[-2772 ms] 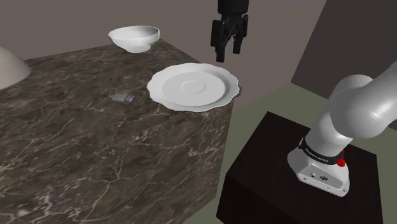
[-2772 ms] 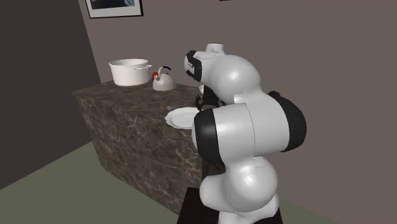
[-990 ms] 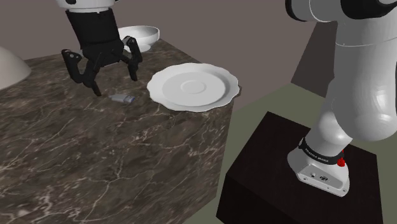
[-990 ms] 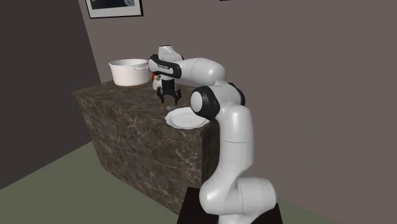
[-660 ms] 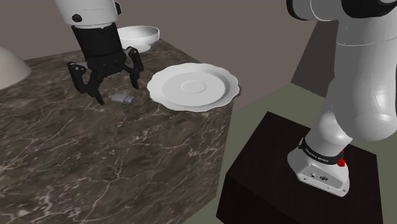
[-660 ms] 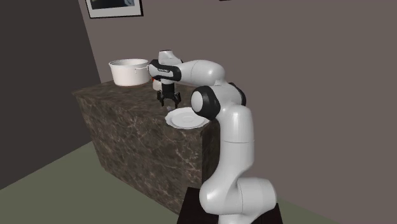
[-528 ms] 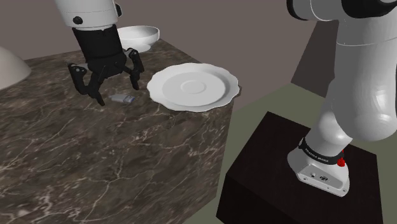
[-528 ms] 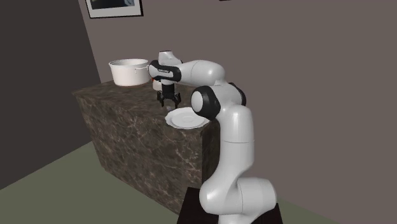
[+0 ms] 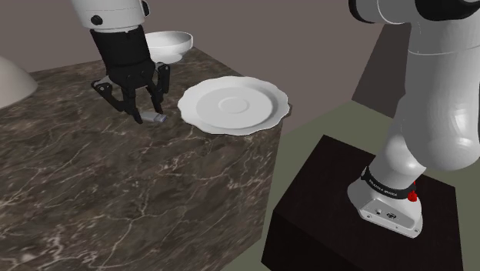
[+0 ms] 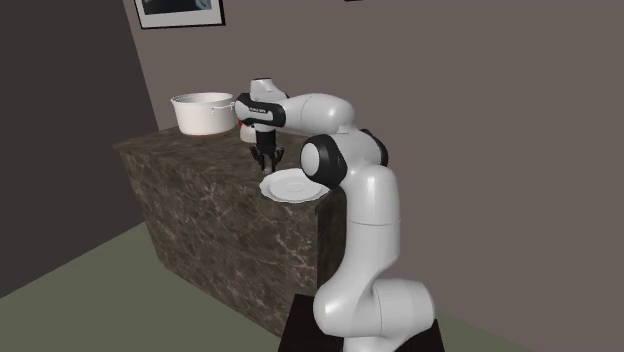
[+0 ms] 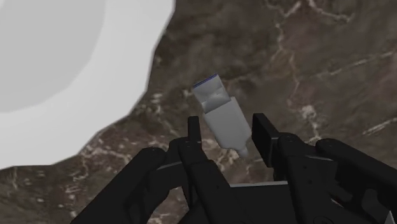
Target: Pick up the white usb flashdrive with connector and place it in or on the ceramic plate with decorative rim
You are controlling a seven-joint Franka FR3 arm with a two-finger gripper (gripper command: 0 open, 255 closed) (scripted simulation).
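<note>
In the shoulder view I see my end effector (image 9: 148,114) low over the marble table (image 9: 115,192), straddling the pale flash drive (image 9: 158,120), with the scalloped white plate (image 9: 235,104) just beside it. The second exterior view shows the end effector (image 10: 265,158) close beside the plate (image 10: 290,186). At the wrist, the fingers stand spread. The flash drive (image 11: 221,114) lies flat between them, and neither finger clearly touches it. The plate (image 11: 51,76) is near, off to one side.

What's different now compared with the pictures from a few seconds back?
The gripper swung from high up near the plate over to the flashdrive, came down, and its jaws narrowed around it. A gap shows on one side, so it isn't gripped yet. The flashdrive, plate and bowl haven't moved.
</note>
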